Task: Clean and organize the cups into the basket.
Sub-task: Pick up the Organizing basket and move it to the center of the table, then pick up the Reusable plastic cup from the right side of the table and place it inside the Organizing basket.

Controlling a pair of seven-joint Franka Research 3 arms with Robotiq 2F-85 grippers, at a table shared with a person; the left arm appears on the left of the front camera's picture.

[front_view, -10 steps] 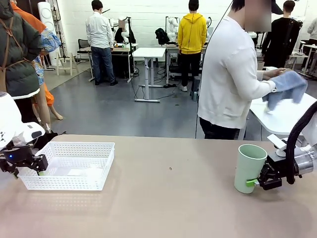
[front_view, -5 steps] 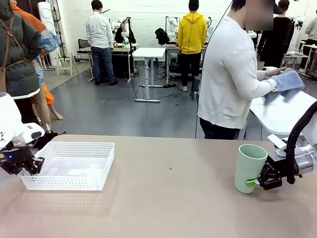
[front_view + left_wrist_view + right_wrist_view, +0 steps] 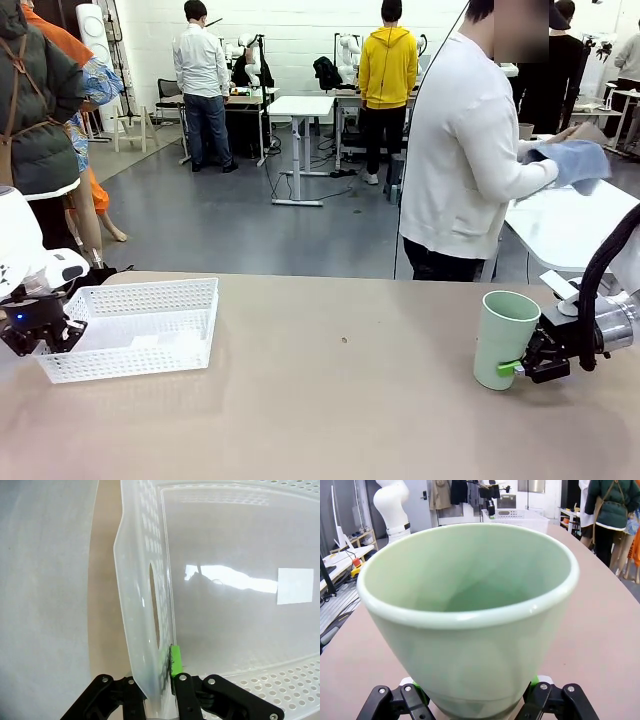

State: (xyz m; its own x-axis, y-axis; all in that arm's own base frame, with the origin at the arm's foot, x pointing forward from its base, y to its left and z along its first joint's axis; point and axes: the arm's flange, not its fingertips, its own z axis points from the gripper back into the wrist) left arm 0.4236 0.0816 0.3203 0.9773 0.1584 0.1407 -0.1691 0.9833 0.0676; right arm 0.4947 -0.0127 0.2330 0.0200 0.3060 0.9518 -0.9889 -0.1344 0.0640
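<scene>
Our left gripper [image 3: 167, 677] is clamped on the left end wall of the basket [image 3: 150, 330], by its handle slot. Our right gripper [image 3: 522, 368] squeezes the green cup [image 3: 503, 335] near its base; that cup stands upright, well right of the basket. The right arm reaches in low, seemingly level.

Worktop condition: smooth beige-brown worktop [image 3: 340, 410], two items on it.
White perforated plastic basket [image 3: 140, 325] at the left end; pale mint-green tapered cup [image 3: 503, 338] upright near the right end, well apart.
</scene>
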